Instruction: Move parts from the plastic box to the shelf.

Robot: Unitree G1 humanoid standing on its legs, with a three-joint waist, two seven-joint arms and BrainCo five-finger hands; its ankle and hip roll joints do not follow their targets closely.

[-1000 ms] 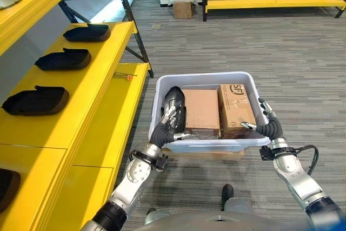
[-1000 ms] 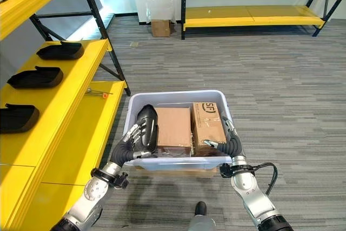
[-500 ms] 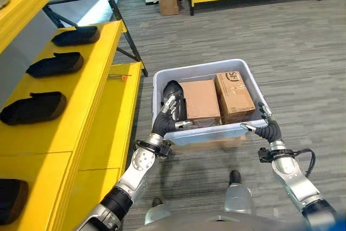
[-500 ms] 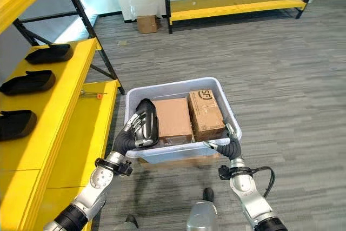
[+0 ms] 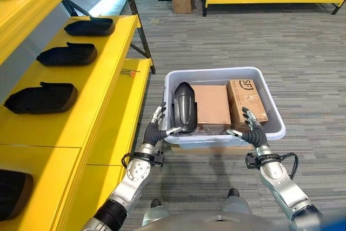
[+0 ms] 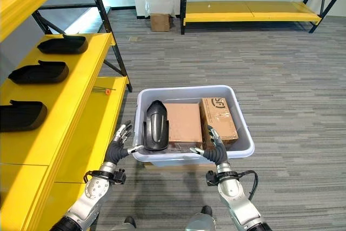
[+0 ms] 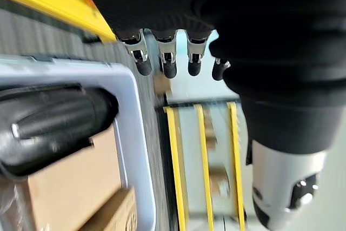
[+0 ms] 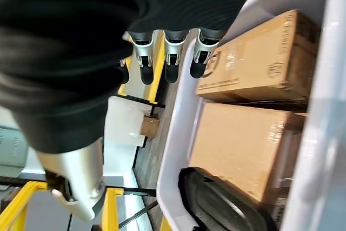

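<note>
left hand (image 5: 157,128) hovers just off the near left corner of the pale grey plastic box (image 5: 273,116), fingers straight and spread, holding nothing. right hand (image 5: 247,128) sits at the near right rim, fingers loose and open, also holding nothing. inside the box, a black moulded plastic part (image 5: 184,106) lies along the left wall, beside a plain brown cardboard carton (image 5: 212,105) and a printed brown cardboard carton (image 5: 246,100) on the right. further left, the yellow metal shelf (image 5: 102,87) carries a row of black moulded parts (image 5: 67,55).
</note>
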